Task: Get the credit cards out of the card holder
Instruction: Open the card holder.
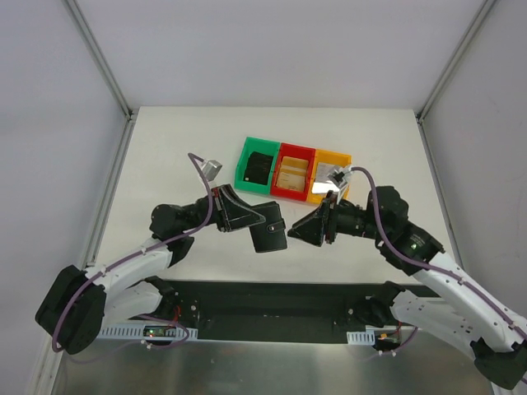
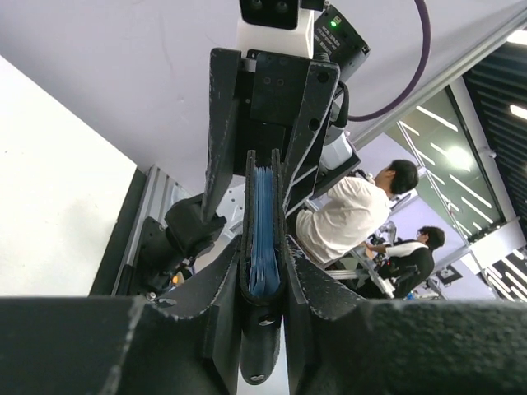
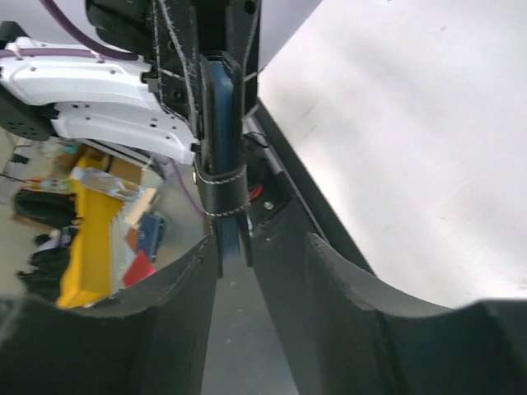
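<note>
A: In the left gripper (image 1: 251, 219), fingers closed hard on both faces: the card holder (image 1: 268, 234), centre of the overhead frame, held flat and apparently clear of the white table (image 1: 181, 148).

B: Why up in the air like that?

A: Probably to brace it and present its free end to the right gripper (image 1: 296, 231). Set just right of centre, fingers parted, a little short of that end.

B: Any cards out?

A: Not visibly. Between the black covers, only blue layers in the left wrist view; lining or card edges, cannot tell. Across the edge in the right wrist view, a stitched strap (image 3: 222, 195), apparently fastened and likely to need freeing first.

B: And the surface?

A: Plain, white, boxed in by pale walls and metal posts. In the upper middle, just beyond the grippers, a row: green bin (image 1: 243, 160), red bin (image 1: 290, 195), yellow bin (image 1: 333, 155), with something black, something tan and something silvery inside. Possibly the drop spot for whatever gets pulled.

B: The room?

A: At the right of the left wrist view, past the rig: a person in a white shirt (image 2: 342, 218), another in dark clothes (image 2: 416, 259), strip lights (image 2: 451, 156) overhead.
</note>
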{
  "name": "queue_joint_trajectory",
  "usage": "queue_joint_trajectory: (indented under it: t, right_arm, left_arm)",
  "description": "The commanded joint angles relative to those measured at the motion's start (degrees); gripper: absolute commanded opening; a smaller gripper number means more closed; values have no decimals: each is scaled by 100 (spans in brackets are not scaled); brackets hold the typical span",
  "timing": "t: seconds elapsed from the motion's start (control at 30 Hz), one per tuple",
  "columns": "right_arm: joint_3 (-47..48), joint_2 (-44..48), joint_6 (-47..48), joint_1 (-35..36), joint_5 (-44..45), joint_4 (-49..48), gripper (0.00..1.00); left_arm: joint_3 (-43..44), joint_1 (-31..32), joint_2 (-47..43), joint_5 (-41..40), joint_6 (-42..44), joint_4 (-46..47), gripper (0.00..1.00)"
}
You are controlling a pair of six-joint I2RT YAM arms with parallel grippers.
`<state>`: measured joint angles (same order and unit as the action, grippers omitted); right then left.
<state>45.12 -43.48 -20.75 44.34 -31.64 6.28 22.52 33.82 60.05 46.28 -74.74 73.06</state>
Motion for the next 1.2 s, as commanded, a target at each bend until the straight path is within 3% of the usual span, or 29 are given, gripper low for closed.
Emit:
queue_joint_trajectory:
  t: [0.0, 0.07, 0.17, 0.4, 0.57, 0.67, 0.87, 1.17]
  right_arm:
    - [812, 165, 861, 5, 605, 1338, 50]
    - [1129, 139, 1099, 40, 1008, 1830, 52]
    - [1437, 77, 1398, 206, 1728, 2384, 52]
    - [2061, -432, 1846, 1268, 4363, 3062, 54]
    - [2465, -1055, 2321, 1990, 6246, 3256, 58]
    - [2852, -1574, 2348, 2105, 6407, 3642, 58]
    - [2475, -1662, 2366, 2369, 6232, 2501, 53]
    - [3072, -2629, 2225, 2791, 6424, 2632, 51]
  left_arm:
    - [59, 72, -309, -23, 442, 1073, 17]
    - [234, 72, -432, -31, 775, 258, 9]
    - [682, 80, -635, -207, 1469, -2052, 0]
    - [1394, 124, -714, -1014, 2375, -4480, 0]
    - [2193, 396, -609, -2402, 3158, -6688, 0]
    - [2353, 484, -565, -3026, 3071, -7199, 0]
    - [2792, 967, -556, -4169, 3105, -7937, 0]
    - [3162, 1223, -380, -4566, 3036, -8246, 0]
